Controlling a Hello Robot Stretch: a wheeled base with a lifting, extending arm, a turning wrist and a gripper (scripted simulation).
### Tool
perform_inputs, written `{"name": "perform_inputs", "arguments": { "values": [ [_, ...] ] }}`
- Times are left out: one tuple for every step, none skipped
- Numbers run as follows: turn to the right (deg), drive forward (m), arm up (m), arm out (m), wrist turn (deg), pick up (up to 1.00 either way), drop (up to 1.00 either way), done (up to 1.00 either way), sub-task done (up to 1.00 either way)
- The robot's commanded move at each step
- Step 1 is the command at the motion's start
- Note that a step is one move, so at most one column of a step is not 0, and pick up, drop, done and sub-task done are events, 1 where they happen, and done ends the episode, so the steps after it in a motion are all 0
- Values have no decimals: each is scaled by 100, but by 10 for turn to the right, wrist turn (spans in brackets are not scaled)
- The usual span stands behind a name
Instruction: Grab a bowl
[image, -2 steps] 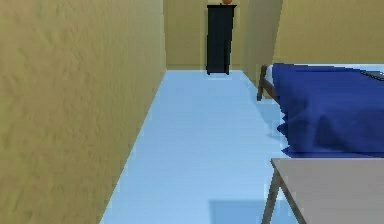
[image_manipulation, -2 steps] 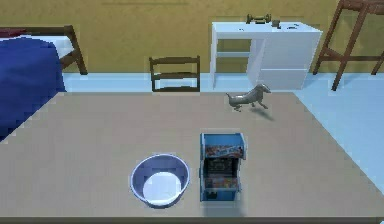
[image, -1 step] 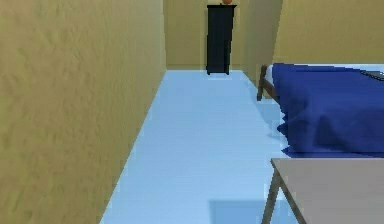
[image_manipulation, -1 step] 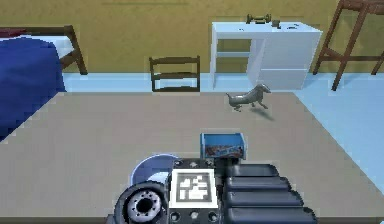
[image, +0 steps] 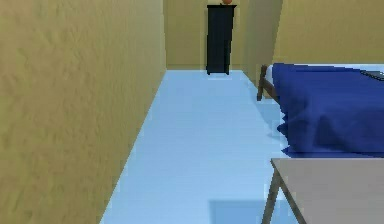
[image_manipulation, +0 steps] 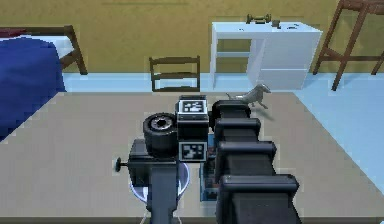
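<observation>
STEP: GRASP APPROACH AT THE TABLE

In the arm side view, the gripper (image_manipulation: 155, 152) sits above the table (image_manipulation: 80, 130), directly at a pale round shape (image_manipulation: 165, 188) that is probably the bowl. Its position over, beside or against the shape cannot be told, and neither can its grip state or whether it holds anything. Judged procedure: hold the base stationary and correct with 1 axis at a time, lift or extension, in small increments. Set the fingers across the rim, not the centre. Keep the arm (image_manipulation: 245, 165) away from the small animal figurine (image_manipulation: 255, 95) farther out on the table. Raise vertically to verify the hold.
</observation>
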Motion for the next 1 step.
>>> {"name": "perform_inputs", "arguments": {
  "values": [
    [0, 0, 0, 0, 450, 0, 0, 0, 0]
  ]
}}
